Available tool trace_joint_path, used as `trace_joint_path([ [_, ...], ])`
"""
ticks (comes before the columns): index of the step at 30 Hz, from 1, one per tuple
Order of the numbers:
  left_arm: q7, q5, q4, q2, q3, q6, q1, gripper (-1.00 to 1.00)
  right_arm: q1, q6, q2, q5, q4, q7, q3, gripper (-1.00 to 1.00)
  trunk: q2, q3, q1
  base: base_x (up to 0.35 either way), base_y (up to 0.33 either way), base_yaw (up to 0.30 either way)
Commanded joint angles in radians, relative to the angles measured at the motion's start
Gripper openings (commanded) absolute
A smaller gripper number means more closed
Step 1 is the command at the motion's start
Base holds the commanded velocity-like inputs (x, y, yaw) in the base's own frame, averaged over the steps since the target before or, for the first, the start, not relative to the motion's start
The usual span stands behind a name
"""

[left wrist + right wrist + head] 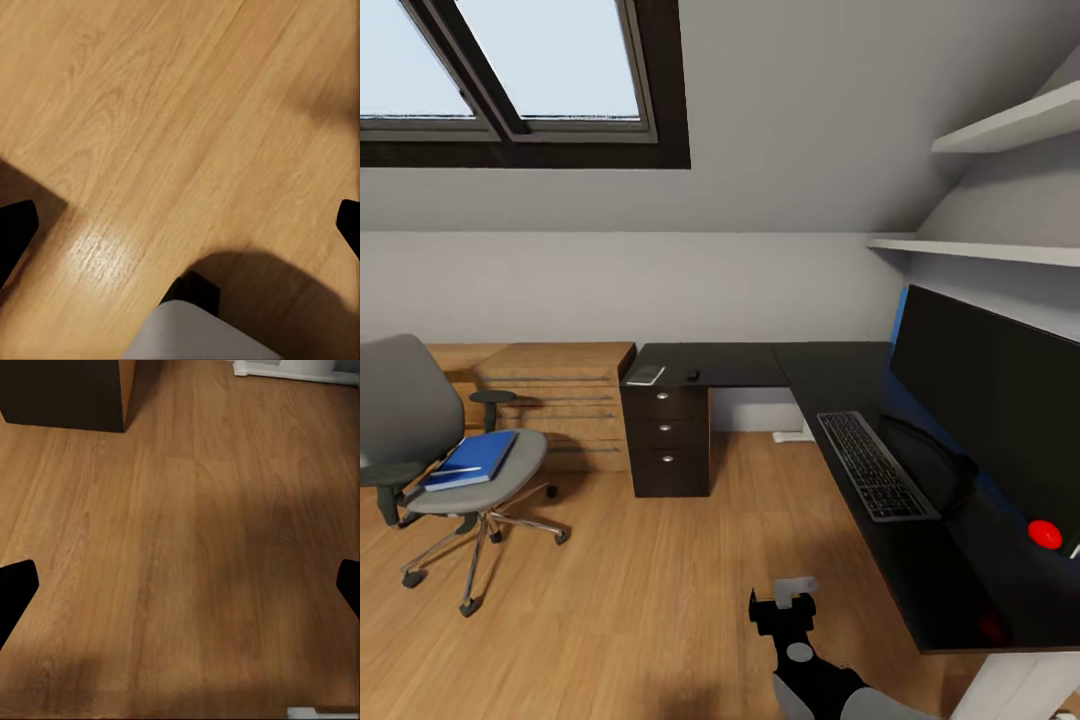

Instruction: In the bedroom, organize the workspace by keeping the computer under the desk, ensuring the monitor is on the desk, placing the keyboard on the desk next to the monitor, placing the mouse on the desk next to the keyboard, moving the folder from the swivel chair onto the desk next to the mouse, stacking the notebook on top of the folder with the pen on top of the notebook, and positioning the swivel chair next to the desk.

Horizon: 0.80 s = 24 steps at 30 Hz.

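Spreading across the right half of the head view, the desk is seen as an L of glossy black, its short wing carried on a dark drawer unit with round silver knobs; a light-wood chest is set just beside that unit, against the wall. On the long wing the monitor is stood upright, a red dot glowing at its lower corner; the keyboard is laid flat just in front of it. Out on the wood floor, well apart from the desk, the chair is parked; the blue folder is resting on its seat, and a thin white pen is lying on the folder. Back on the short wing, a small grey notebook is placed near the corner, with the tiny black mouse just beside it. The left gripper is held over bare floor, its dark fingertips spread wide with nothing between them; the right gripper is likewise parted and empty above the planks, the foot of the drawer unit visible beyond it.
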Motion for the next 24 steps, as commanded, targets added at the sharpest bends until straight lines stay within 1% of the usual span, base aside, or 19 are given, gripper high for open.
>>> trace_joint_path([
  [1, 0.006, 0.008, 0.001, -0.001, -0.007, -0.003, 0.001, 1.00, 0.006, -0.004, 0.000, -0.009, 0.003, -0.004, 0.008, 1.00, 0.007, 0.002, -0.004, 0.000, 0.000, 0.000],
  [4, 0.004, 0.007, 0.010, -0.005, -0.008, -0.008, 0.001, 1.00, 0.027, -0.010, 0.000, -0.009, 0.011, -0.003, 0.007, 1.00, 0.028, 0.012, -0.015, 0.000, 0.000, 0.000],
  [5, 0.003, 0.007, 0.015, -0.008, -0.009, -0.011, 0.001, 1.00, 0.046, -0.030, 0.000, -0.008, 0.021, -0.002, 0.007, 1.00, 0.028, 0.012, -0.015, 0.000, 0.000, 0.000],
  [9, 0.002, 0.005, 0.019, -0.010, -0.010, -0.019, 0.001, 1.00, 0.070, -0.105, 0.000, -0.007, 0.050, -0.001, 0.008, 1.00, 0.028, 0.012, -0.015, 0.000, 0.000, 0.000],
  [10, 0.002, 0.002, 0.020, -0.011, -0.010, -0.030, 0.001, 1.00, 0.076, -0.138, 0.000, -0.007, 0.067, -0.001, 0.008, 1.00, 0.028, 0.012, -0.015, 0.000, 0.000, 0.000],
  [12, 0.002, -0.002, 0.020, -0.012, -0.011, -0.056, 0.001, 1.00, 0.082, -0.181, 0.000, -0.006, 0.090, -0.001, 0.009, 1.00, 0.028, 0.012, -0.015, 0.000, 0.000, 0.000],
  [15, 0.003, -0.006, 0.021, -0.012, -0.014, -0.096, 0.001, 1.00, 0.089, -0.218, 0.000, -0.007, 0.106, -0.001, 0.009, 1.00, 0.028, 0.012, -0.015, 0.000, 0.000, 0.000],
  [20, 0.003, -0.007, 0.024, -0.013, -0.030, -0.124, 0.001, 1.00, 0.094, -0.239, 0.000, -0.009, 0.114, -0.001, 0.009, 1.00, 0.028, 0.012, -0.015, 0.032, 0.007, 0.000],
  [24, 0.003, -0.008, 0.048, -0.013, -0.041, -0.134, 0.001, 1.00, 0.100, -0.255, 0.000, -0.009, 0.117, -0.001, 0.010, 1.00, 0.028, 0.017, -0.015, 0.220, 0.110, 0.000],
])
